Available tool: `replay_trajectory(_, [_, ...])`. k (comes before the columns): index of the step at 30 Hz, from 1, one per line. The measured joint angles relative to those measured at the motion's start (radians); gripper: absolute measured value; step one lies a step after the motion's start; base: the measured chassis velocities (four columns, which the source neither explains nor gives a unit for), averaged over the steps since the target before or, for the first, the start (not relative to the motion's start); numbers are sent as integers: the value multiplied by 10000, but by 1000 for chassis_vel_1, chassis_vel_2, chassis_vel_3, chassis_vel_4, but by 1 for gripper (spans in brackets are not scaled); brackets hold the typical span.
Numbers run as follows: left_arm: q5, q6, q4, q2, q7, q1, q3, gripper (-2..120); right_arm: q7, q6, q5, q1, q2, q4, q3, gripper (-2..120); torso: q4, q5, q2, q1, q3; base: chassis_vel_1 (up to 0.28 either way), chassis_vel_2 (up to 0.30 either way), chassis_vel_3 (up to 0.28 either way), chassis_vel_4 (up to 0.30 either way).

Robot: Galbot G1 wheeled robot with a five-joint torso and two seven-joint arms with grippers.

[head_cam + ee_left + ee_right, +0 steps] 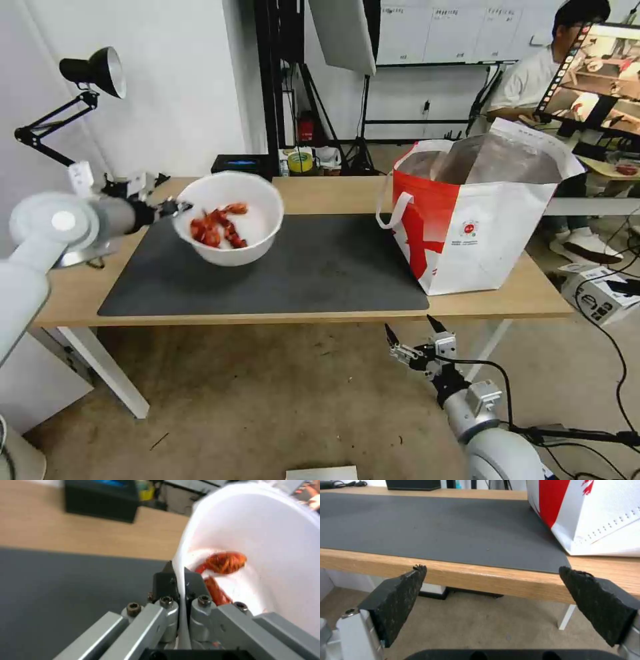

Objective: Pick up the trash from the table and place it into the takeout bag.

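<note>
A white round bowl (pixel 230 227) with red scraps (pixel 217 227) hangs tilted above the left part of the dark grey mat (pixel 300 273). My left gripper (pixel 175 208) is shut on the bowl's left rim; in the left wrist view its fingers (pixel 166 585) pinch the thin white wall of the bowl (pixel 266 555), with red scraps (pixel 225 563) inside. The takeout bag (pixel 477 220) stands open on the right of the table (pixel 333 190), foil lining showing. My right gripper (pixel 412 333) hangs open below the table's front edge, its black pads (pixel 400 597) wide apart.
A black box (pixel 243 165) sits at the table's back edge, behind the bowl. A black desk lamp (pixel 73 87) stands at the far left. A cardboard box (pixel 600 293) and cables lie on the floor to the right of the table.
</note>
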State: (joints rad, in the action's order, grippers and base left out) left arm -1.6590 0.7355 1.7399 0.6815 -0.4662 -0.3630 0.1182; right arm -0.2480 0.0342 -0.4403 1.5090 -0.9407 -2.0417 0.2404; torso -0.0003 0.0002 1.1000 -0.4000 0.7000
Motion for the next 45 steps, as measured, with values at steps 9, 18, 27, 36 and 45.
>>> replay_trajectory(9, [-74, -15, -614, 1211, -130, 1766, -1577, 0, 0, 0, 0, 0, 0, -1, 0, 100, 3, -2, 1, 0, 1, 0, 0, 0, 0])
replay_trajectory(18, [-44, -120, -2030, 3258, -313, 3873, -2966, 0, 1, 0, 0, 0, 0, 0, 0, 100, 1, 1, 1, -1, 0, 0, 0, 0, 0])
replay_trajectory(27, [-25, -218, -3126, 4470, -378, 5036, -3514, 0, 1, 0, 0, 0, 0, 0, 0, 100, 3, 0, 1, -1, 0, 0, 0, 0, 0])
replay_trajectory(36, [265, -836, -5132, 6486, -988, 6078, -4102, 0, 2, 0, 0, -1, 0, 0, 0, 100, 1, 1, 0, -1, -1, 0, 0, 0, 0])
replay_trajectory(45, [604, -1862, -6484, 8464, -1951, 6488, -4471, 0, 2, 0, 0, -1, 0, -1, 0, 100, -1, 2, 0, -1, -1, 0, 0, 0, 0])
